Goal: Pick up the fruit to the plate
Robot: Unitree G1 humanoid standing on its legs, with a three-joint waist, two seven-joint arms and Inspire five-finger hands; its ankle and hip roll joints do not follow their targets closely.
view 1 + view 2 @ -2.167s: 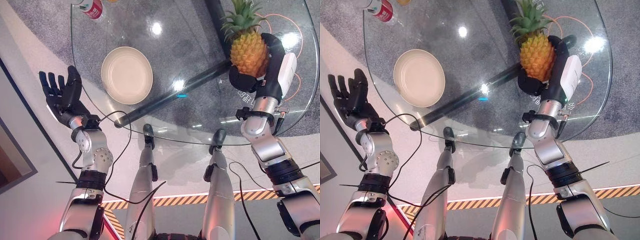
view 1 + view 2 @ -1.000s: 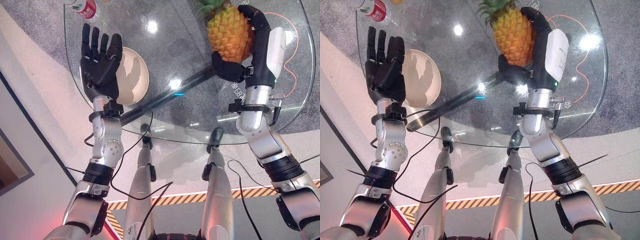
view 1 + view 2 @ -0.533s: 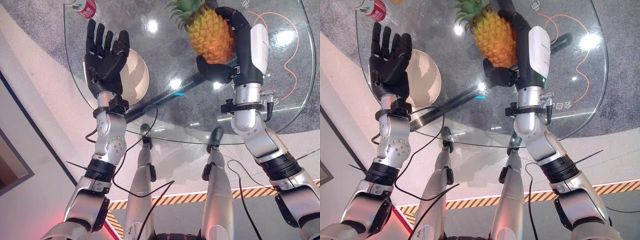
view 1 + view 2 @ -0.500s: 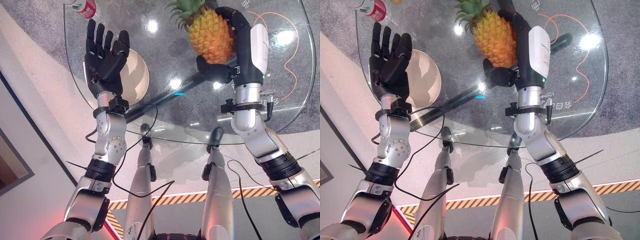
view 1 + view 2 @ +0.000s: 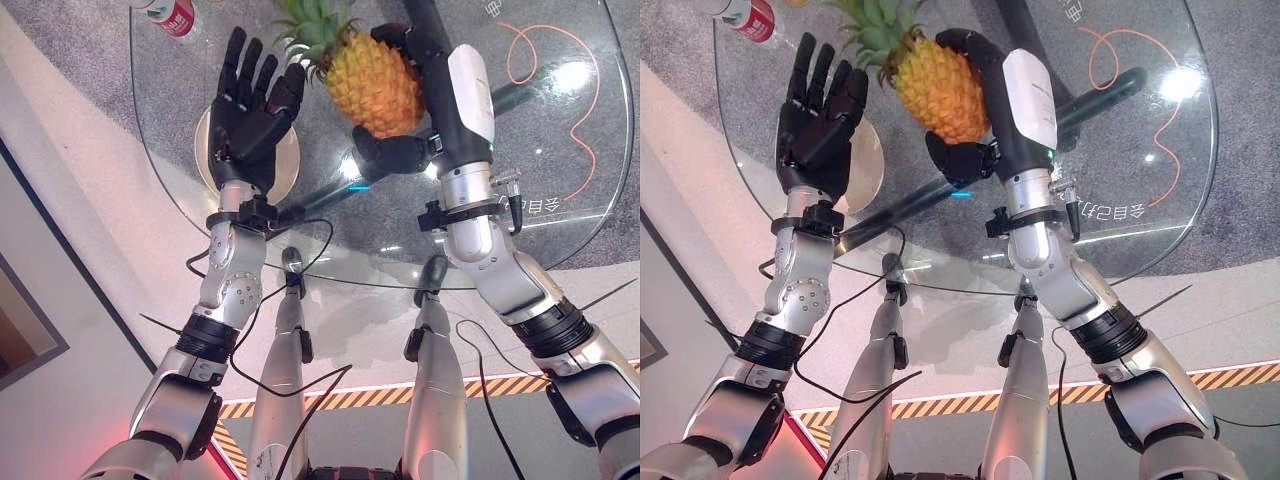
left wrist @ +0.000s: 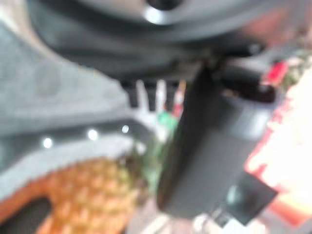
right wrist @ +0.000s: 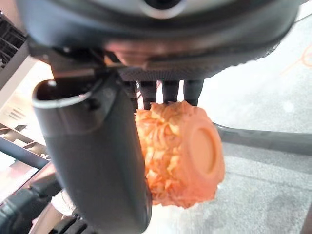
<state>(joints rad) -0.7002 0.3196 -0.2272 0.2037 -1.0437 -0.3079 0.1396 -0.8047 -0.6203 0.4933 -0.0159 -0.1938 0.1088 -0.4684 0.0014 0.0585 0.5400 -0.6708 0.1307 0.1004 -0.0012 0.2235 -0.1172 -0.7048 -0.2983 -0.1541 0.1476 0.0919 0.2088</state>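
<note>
Overhead, right hand (image 5: 420, 110) clasps one orange, green-crowned pineapple (image 5: 372, 82); left hand (image 5: 252, 115), fingers spread, above one round cream plate (image 5: 287, 168).

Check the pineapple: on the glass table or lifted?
Lifted. The right hand is curled round the pineapple, carrying it tilted, crown toward the open left hand above the plate.

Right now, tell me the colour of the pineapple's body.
Orange-yellow pineapple, under a green crown; clearest in the left eye view.
</note>
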